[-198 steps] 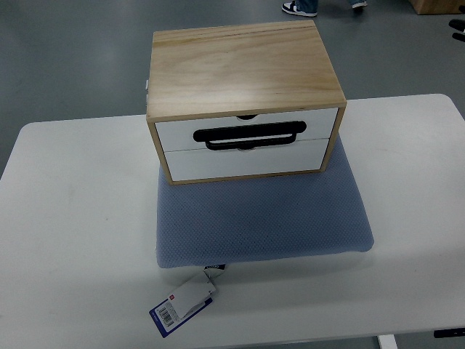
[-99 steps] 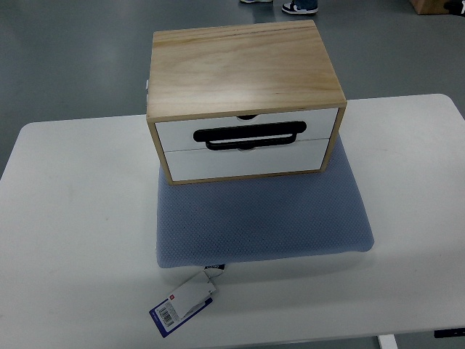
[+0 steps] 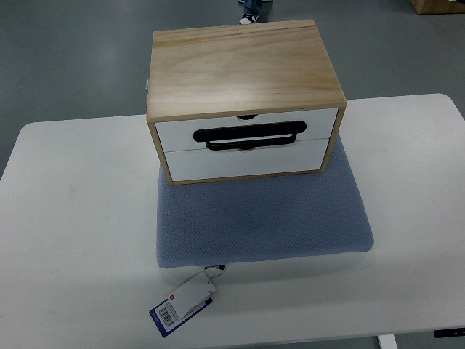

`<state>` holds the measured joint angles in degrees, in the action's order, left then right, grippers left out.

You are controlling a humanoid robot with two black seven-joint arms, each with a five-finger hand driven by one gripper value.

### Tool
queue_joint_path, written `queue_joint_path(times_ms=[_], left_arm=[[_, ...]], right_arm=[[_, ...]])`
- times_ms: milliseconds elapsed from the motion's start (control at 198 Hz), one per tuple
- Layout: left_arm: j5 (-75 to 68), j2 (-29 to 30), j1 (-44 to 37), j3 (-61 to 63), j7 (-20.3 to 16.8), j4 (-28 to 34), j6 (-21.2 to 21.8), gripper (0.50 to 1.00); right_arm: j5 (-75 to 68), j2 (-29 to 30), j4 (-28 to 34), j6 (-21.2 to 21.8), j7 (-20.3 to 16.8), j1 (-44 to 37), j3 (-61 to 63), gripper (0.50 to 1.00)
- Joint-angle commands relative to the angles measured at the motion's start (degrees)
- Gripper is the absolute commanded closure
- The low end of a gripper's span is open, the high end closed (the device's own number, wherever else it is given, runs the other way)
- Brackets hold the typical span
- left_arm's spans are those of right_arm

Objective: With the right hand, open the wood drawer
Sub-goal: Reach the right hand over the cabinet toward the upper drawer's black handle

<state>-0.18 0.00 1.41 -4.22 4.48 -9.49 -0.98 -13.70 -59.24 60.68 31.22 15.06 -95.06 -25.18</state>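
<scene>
Neither hand shows anywhere in the frame, so their state cannot be told. The light plywood box with two white drawer fronts (image 3: 245,98) sits upper centre, both drawers flush and closed, a black bar handle (image 3: 248,136) across their seam. It rests on a blue-grey cushion pad (image 3: 261,218) on the white tabletop (image 3: 73,240).

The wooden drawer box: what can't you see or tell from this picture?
- Inside of the wooden drawer box, top view: both white drawer fronts are shut, hiding any contents.
- Its back and underside: hidden by its own body and the blue cushion.
- Print on the tag: too small to read.
- Person at the top edge: only a shoe and part of a trouser leg show, the rest is cut off.
- Robot's hands: out of view.
</scene>
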Motion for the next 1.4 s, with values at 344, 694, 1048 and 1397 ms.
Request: queue_joint_path(times_ms=[344,694,1048,1397], left_arm=[[0.0,0.0,0.0,0.0,0.0,0.0,0.0,0.5],[0.0,0.0,0.0,0.0,0.0,0.0,0.0,0.5],[0.0,0.0,0.0,0.0,0.0,0.0,0.0,0.5],[0.0,0.0,0.0,0.0,0.0,0.0,0.0,0.5]], right_arm=[[9.1,9.1,8.9,3.8,-1.0,-19.9,-15.5,0.566],[11.9,21.0,14.4,3.8,-5.1,-32.3,-22.5,0.566],[11.9,32.7,17.2,3.8,-6.0,-37.6,-28.2,0.568],[11.6,40.3,17.2,0.3,-7.2,-36.2,-28.3,0.57]])
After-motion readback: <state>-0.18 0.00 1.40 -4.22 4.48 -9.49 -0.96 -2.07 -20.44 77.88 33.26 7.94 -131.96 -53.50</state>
